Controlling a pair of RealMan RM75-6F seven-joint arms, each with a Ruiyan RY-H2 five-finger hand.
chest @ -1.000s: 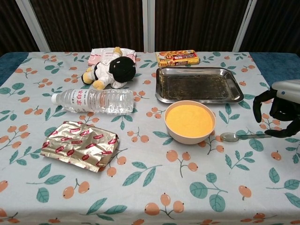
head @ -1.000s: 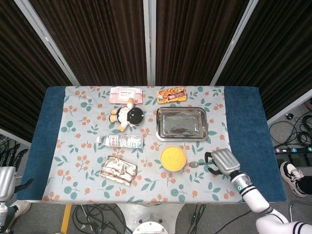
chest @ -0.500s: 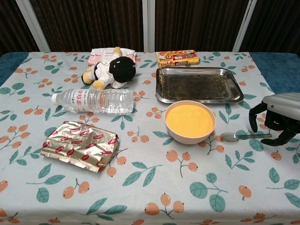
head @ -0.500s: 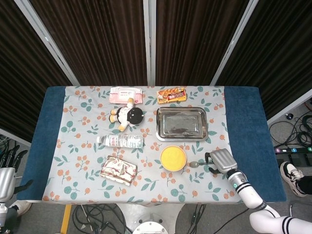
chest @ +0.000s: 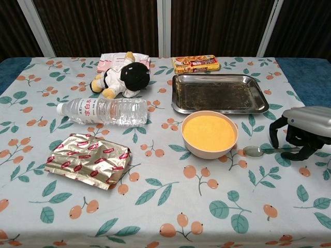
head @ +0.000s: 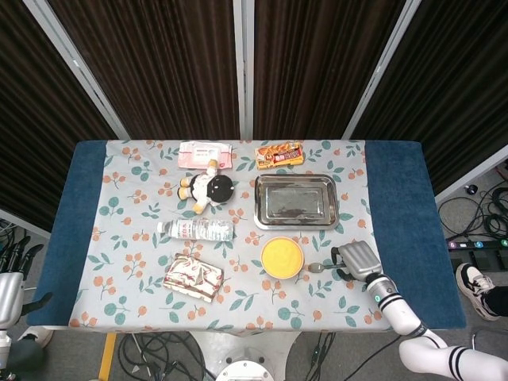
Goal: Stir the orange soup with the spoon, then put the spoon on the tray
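While the spoon (chest: 258, 150) lies flat on the counter (chest: 170, 206) at the lower right of the chest view, its bowl just beside the soup bowl (chest: 209, 133) and its handle running right, the right hand (chest: 300, 132) arches over the handle end. Its dark fingers (chest: 274, 132) curl down around the handle; whether they already pinch it or only cage it I cannot tell from either view.

The risk, as I judge it, lies in the thin handle lying flush on the cloth: fingers closing from above could press it down and skate off, or flick the spoon against the bowl of orange soup (chest: 209, 132) and slop it. A grip far out on the handle would also let the spoon swing once lifted.

Compared with the picture a second back, the hand has slid left and lower along the handle, its shell now covering more of it; the spoon itself has not shifted.

Nearer the viewer on the left sits a foil packet (chest: 88, 159); beyond it a water bottle (chest: 103, 110). Behind the soup bowl is the steel tray (chest: 220, 94), bare inside. Farthest back lie a plush doll (chest: 121, 78), a pink pack (chest: 111, 62) and a snack box (chest: 195, 63). In the head view the left hand (head: 8, 292) hangs off the counter at lower left, fingers unclear.
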